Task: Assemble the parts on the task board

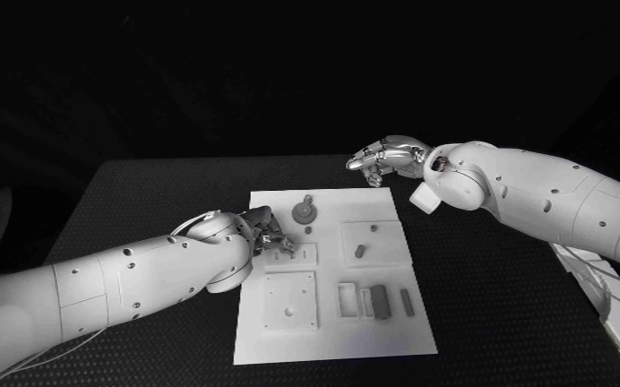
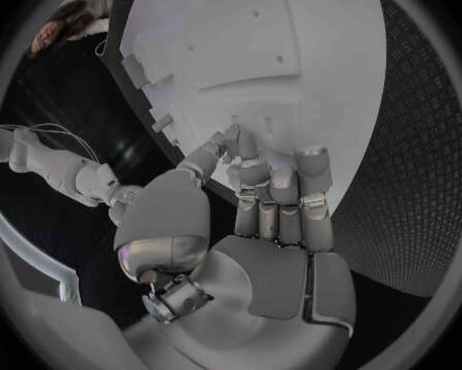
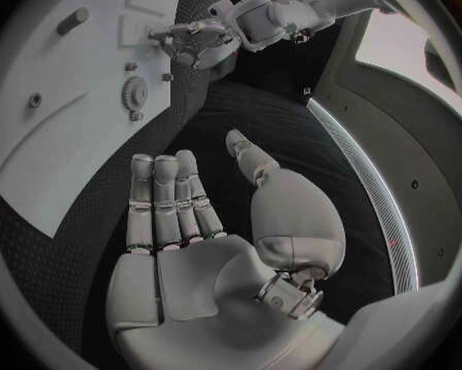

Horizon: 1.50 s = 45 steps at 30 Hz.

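Observation:
The white task board (image 1: 388, 342) lies in the middle of the table. My left hand (image 1: 265, 233) is at the board's left edge, fingers curled. In the left wrist view its thumb and fingertips (image 2: 234, 142) are a little apart above the board (image 2: 293, 25); whether a part sits between them is hidden. My right hand (image 1: 383, 158) hovers above the board's far right corner, fingers spread and holding nothing (image 3: 200, 222). A round gear-like part (image 1: 305, 211) lies near the far edge, also seen as the gear (image 3: 135, 93). A small peg (image 1: 360, 249) stands mid-board.
A square raised plate (image 1: 289, 300) sits at the board's near left. A white frame (image 1: 348, 299) and two grey bars (image 1: 379, 301) (image 1: 409, 303) lie at the near right. Black table (image 1: 155, 199) surrounds the board.

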{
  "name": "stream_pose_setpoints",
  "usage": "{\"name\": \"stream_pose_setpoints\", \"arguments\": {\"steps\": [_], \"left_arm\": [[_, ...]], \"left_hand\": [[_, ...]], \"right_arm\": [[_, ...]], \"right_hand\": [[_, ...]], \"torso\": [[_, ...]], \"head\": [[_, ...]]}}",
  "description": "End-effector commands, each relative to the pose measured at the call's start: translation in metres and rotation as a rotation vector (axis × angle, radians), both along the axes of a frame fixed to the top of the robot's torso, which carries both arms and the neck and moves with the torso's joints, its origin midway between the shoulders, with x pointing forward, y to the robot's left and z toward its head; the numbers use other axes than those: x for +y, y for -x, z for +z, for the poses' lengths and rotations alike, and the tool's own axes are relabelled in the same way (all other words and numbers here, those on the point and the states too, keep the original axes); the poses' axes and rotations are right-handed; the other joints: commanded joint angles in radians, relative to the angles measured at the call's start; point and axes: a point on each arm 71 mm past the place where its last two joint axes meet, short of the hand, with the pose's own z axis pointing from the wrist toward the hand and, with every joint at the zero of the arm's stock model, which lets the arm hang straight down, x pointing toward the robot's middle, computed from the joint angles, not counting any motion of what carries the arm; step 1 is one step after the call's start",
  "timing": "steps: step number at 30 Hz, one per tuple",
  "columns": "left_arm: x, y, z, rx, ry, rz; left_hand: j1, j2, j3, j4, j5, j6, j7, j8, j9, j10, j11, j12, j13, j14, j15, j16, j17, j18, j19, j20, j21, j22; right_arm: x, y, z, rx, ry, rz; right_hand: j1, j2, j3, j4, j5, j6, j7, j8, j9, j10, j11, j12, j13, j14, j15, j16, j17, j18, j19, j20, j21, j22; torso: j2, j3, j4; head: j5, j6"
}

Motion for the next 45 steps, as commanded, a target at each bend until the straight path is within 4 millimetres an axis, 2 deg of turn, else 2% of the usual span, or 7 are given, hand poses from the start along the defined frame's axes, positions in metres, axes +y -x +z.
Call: {"name": "stream_pose_setpoints", "arguments": {"steps": [1,20,45], "left_arm": [[-0.0025,0.0001,-0.0001,-0.002,-0.016,-0.014],[-0.0056,0.0025,-0.0025,0.023,-0.049,-0.037],[-0.0077,0.0038,-0.006,0.039,-0.059,-0.048]], "left_hand": [[0.062,0.07,0.047,-0.049,0.005,0.008,-0.002,0.005,0.003,-0.009,-0.002,0.004,0.002,0.024,-0.03,0.006,0.001,0.06,0.015,-0.016,0.004,0.022],[0.053,0.07,0.047,-0.043,0.006,0.018,-0.006,0.012,0.007,-0.008,-0.006,0.013,0.013,0.027,-0.033,0.011,0.008,0.062,0.019,-0.015,0.011,0.022],[0.052,0.07,0.048,-0.043,0.007,0.019,-0.007,0.013,0.008,-0.009,-0.007,0.017,0.017,0.027,-0.035,0.013,0.011,0.063,0.019,-0.015,0.013,0.021]], "right_arm": [[0.002,0.0007,0.0001,0.0,-0.002,0.015],[0.0023,0.001,0.0001,0.0,-0.002,0.016],[0.002,0.0011,0.0001,0.001,-0.002,0.017]], "right_hand": [[-0.006,0.002,0.0,0.003,-0.006,0.0,0.005,-0.005,-0.001,-0.007,0.003,0.005,-0.002,-0.006,0.002,0.005,-0.002,0.013,0.004,0.004,-0.007,0.001],[-0.006,0.002,0.0,0.003,-0.006,0.0,0.005,-0.005,-0.001,-0.008,0.003,0.006,-0.002,-0.006,0.002,0.006,-0.002,0.013,0.004,0.004,-0.007,0.001],[-0.006,0.002,0.001,0.003,-0.006,0.0,0.005,-0.005,-0.001,-0.008,0.003,0.007,-0.004,-0.007,0.002,0.006,-0.003,0.013,0.004,0.004,-0.007,0.001]], "torso": [[0.0,-0.0001,-0.0001],[0.0,0.001,-0.0002],[0.0,0.0,0.0003]], "head": [[0.0,-0.001],[-0.001,-0.006],[-0.003,-0.007]]}}
